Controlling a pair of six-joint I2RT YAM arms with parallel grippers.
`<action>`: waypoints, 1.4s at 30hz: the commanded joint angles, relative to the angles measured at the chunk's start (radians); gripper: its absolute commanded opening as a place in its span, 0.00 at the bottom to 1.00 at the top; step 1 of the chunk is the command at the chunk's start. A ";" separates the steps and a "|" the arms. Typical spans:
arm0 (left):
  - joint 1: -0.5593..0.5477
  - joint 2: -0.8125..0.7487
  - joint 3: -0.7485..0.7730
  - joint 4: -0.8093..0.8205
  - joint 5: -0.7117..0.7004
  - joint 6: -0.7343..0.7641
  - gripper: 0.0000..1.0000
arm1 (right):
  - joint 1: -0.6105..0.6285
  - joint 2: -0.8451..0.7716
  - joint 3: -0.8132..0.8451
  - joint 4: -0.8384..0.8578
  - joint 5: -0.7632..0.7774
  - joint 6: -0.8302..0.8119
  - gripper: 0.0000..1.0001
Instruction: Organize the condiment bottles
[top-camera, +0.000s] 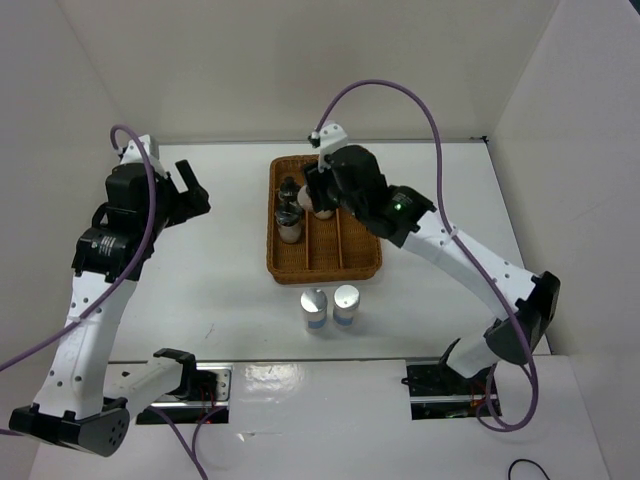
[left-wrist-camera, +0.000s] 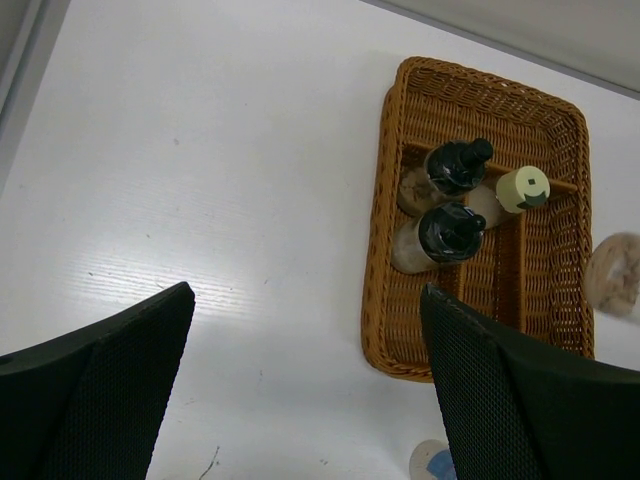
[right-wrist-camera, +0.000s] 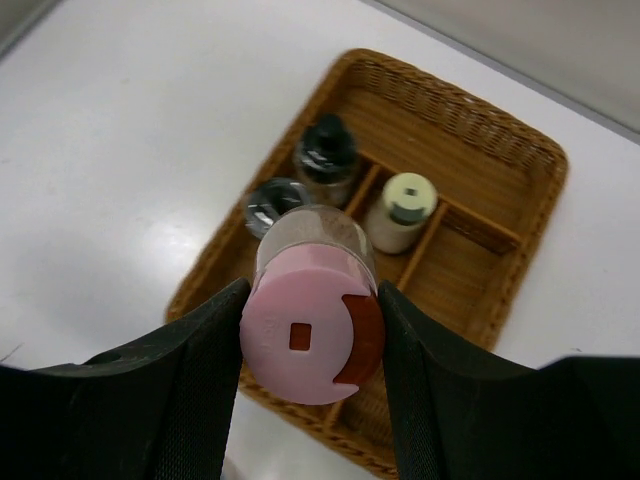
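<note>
Pink-capped shaker (right-wrist-camera: 310, 335) fills the lower centre of the right wrist view, clamped between both fingers of the right gripper (right-wrist-camera: 312, 300), cap toward the camera and clear body pointing down at the wicker tray (right-wrist-camera: 460, 105)

- it hangs above the tray, not set down yet
- two black-capped shakers (right-wrist-camera: 325, 155) stand in the tray's left lane, just past the held one in that view; yellow-green-capped shaker (right-wrist-camera: 405, 205) is in the next lane over
- two silver-topped shakers (top-camera: 314, 308) sit side by side on the table (top-camera: 220, 280) just below the tray in the top view, not sorted yet
- left gripper (left-wrist-camera: 308, 295) has jaws wide apart and nothing in them, parked at the left of the top view, well apart from the tray

Risks:
- descent line looks very close to the nearer black cap, so a finger or the body could clip it and tip it
- base landing on a divider would leave it tilted on release
- grip is on a smooth round body, so it could slip or rotate if bumped
</note>
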 joint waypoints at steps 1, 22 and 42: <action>0.005 -0.002 0.002 0.040 0.039 -0.011 0.99 | -0.115 0.029 -0.005 0.047 -0.043 -0.020 0.45; 0.005 0.055 -0.107 0.105 0.198 0.032 0.99 | -0.177 0.308 -0.109 0.151 -0.100 -0.009 0.45; 0.005 0.087 -0.163 0.135 0.250 0.060 0.99 | -0.186 0.419 -0.049 0.151 -0.047 -0.008 0.96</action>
